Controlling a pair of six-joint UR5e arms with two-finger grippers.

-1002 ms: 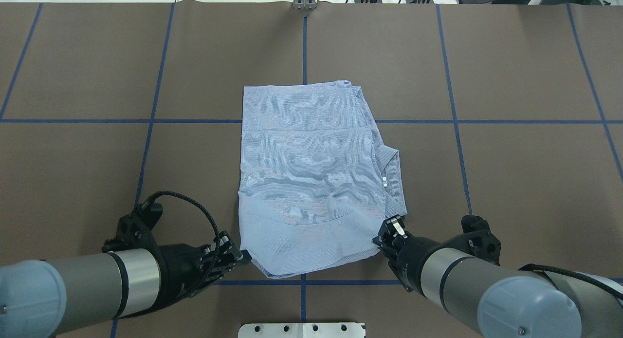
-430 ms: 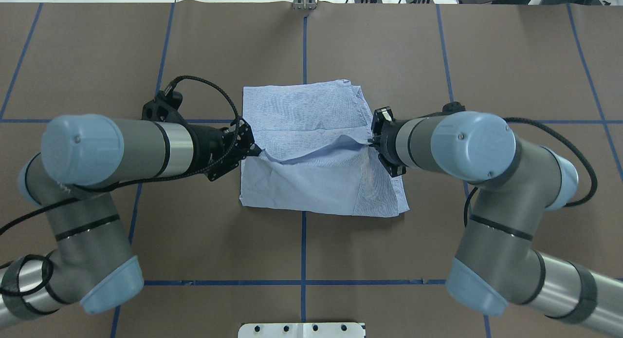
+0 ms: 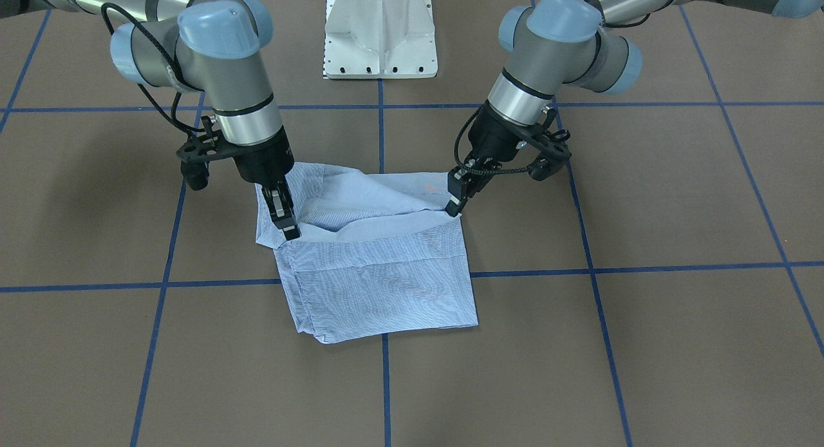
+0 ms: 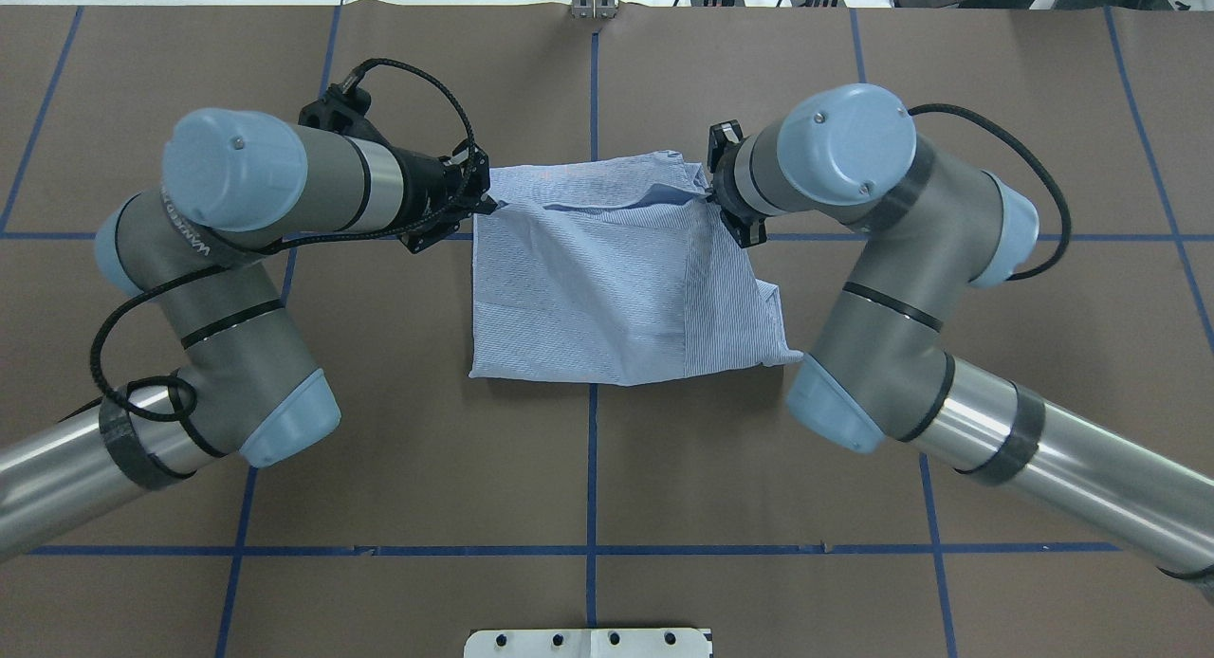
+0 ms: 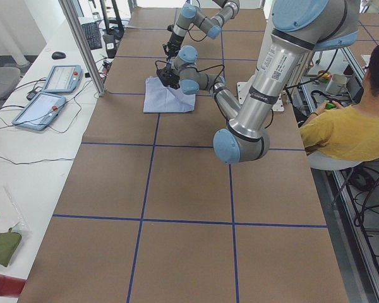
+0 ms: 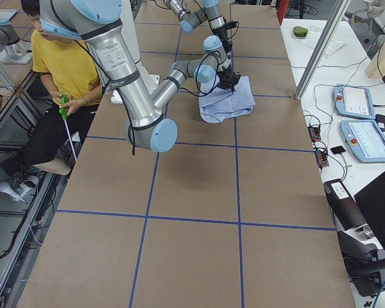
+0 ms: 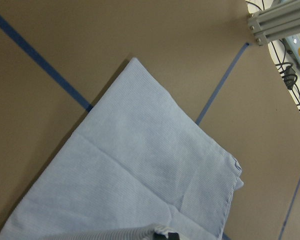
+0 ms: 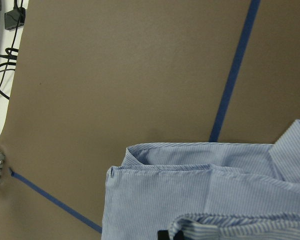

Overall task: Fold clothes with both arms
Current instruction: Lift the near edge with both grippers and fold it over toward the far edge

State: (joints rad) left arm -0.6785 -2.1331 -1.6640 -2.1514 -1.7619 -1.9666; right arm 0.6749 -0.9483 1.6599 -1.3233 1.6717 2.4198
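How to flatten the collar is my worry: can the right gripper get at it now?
Probably not yet: the right gripper is shut on the shirt. The collar doesn't show on the folded shirt, so even after releasing it doesn't look reachable.

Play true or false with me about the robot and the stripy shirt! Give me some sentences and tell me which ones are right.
1. The shirt has blue and white stripes. True.
2. The left fingers and the right fingers each pinch an edge of the shirt. True.
3. The whole shirt hangs in the air. False: only the pinched edge is lifted, and most of the shirt lies on the table.
4. The shirt is spread wide with its sleeves stretched out. False: it is folded into a compact bundle with no sleeves sticking out.
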